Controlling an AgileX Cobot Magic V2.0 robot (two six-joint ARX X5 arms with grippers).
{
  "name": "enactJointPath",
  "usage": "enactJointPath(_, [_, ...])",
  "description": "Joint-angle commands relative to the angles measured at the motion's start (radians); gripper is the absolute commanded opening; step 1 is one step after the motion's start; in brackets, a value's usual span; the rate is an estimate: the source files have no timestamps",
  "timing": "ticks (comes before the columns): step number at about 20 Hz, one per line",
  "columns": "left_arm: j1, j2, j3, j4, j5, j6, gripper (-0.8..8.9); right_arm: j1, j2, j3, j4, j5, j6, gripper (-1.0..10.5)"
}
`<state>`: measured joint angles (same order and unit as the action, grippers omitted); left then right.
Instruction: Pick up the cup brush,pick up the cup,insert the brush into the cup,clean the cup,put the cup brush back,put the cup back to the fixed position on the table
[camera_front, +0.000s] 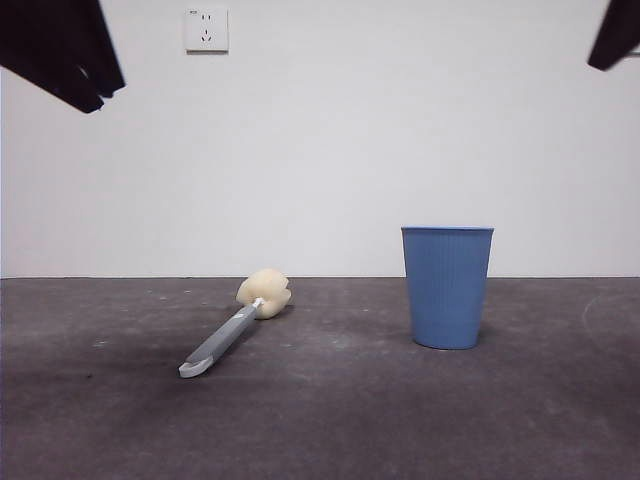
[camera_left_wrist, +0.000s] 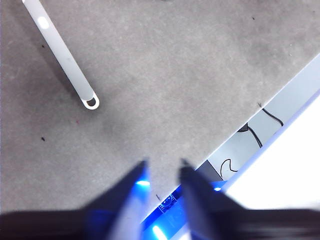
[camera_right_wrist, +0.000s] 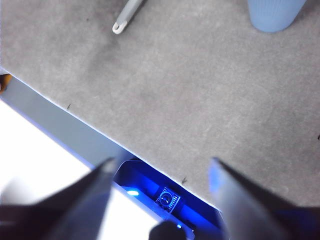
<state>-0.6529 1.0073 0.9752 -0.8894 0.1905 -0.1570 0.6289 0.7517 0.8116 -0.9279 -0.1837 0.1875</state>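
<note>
The cup brush (camera_front: 240, 325) lies flat on the table (camera_front: 330, 420), left of centre, with its cream sponge head (camera_front: 265, 293) toward the wall and its grey handle pointing to the front. The blue ribbed cup (camera_front: 447, 287) stands upright to its right, well apart from it. My left gripper (camera_left_wrist: 162, 170) hangs above the table near the handle's looped end (camera_left_wrist: 91, 102), empty, with its jaws a little apart. My right gripper (camera_right_wrist: 161, 167) hangs wide open and empty above the table's front edge; the cup's base (camera_right_wrist: 275, 15) and the handle tip (camera_right_wrist: 122, 22) lie far beyond it.
Both arms show only as black tips at the front view's top corners (camera_front: 65, 50) (camera_front: 615, 35). A white wall with a socket (camera_front: 206, 29) stands behind the table. The table's front edge (camera_right_wrist: 75, 112) runs close under both grippers.
</note>
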Motion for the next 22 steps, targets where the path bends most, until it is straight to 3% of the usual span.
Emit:
enactJointPath(1, [-0.002, -0.001, -0.006, 0.002, -0.002, 0.012, -0.07, 0.003, 0.0, 0.001, 0.007, -0.001, 0.007, 0.0])
enactJointPath(14, [-0.002, -0.001, -0.006, 0.014, -0.005, 0.012, -0.04, 0.002, 0.0, 0.001, 0.006, 0.003, 0.017, 0.0])
enactJointPath(15, [-0.001, -0.013, -0.006, 0.014, -0.007, 0.018, -0.04, 0.002, 0.0, 0.001, 0.006, 0.003, 0.017, 0.0])
enactJointPath(16, [0.011, -0.037, -0.006, 0.024, -0.056, 0.088, -0.04, 0.002, 0.0, 0.001, 0.006, 0.002, 0.017, 0.0])
enactJointPath(18, [0.067, -0.1, -0.007, 0.136, -0.122, 0.167, -0.04, 0.002, 0.0, 0.001, 0.006, 0.003, 0.017, 0.0])
enactJointPath(20, [0.168, -0.184, -0.011, 0.306, -0.104, 0.242, -0.04, 0.002, 0.0, 0.001, 0.006, 0.003, 0.017, 0.0])
enactJointPath(22, [0.296, -0.28, -0.049, 0.48, -0.103, 0.258, -0.04, 0.002, 0.0, 0.001, 0.006, 0.003, 0.017, 0.0])
